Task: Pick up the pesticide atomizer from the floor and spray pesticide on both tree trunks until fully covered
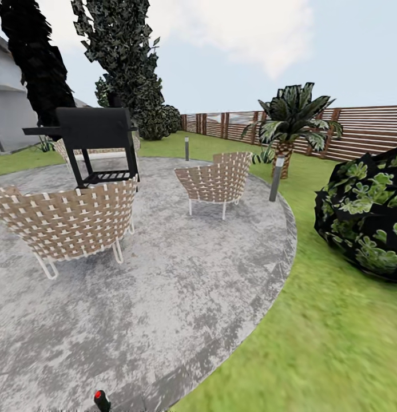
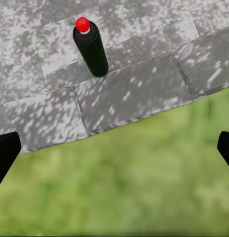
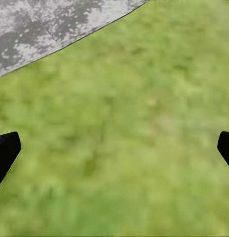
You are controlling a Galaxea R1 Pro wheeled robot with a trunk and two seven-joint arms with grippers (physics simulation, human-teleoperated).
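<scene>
The pesticide atomizer [image 2: 91,47], a black can with a red cap, stands upright on the grey paving near the lawn's edge. It also shows at the bottom edge of the head view [image 1: 100,400]. My left gripper [image 2: 114,150] is open, its dark fingertips [image 2: 4,150] wide apart over the grass, short of the can and apart from it. Over plain lawn my right gripper [image 3: 114,150] is open and holds nothing. The two trees are in view behind the grill.
On the round grey patio [image 1: 164,309] stand three woven chairs [image 1: 67,220] [image 1: 218,180] and a black grill [image 1: 98,143]. Short lamp posts [image 1: 276,177] line its rim. A dark bush [image 1: 364,214] sits right, a palm [image 1: 287,123] and slat fence [image 1: 358,131] behind.
</scene>
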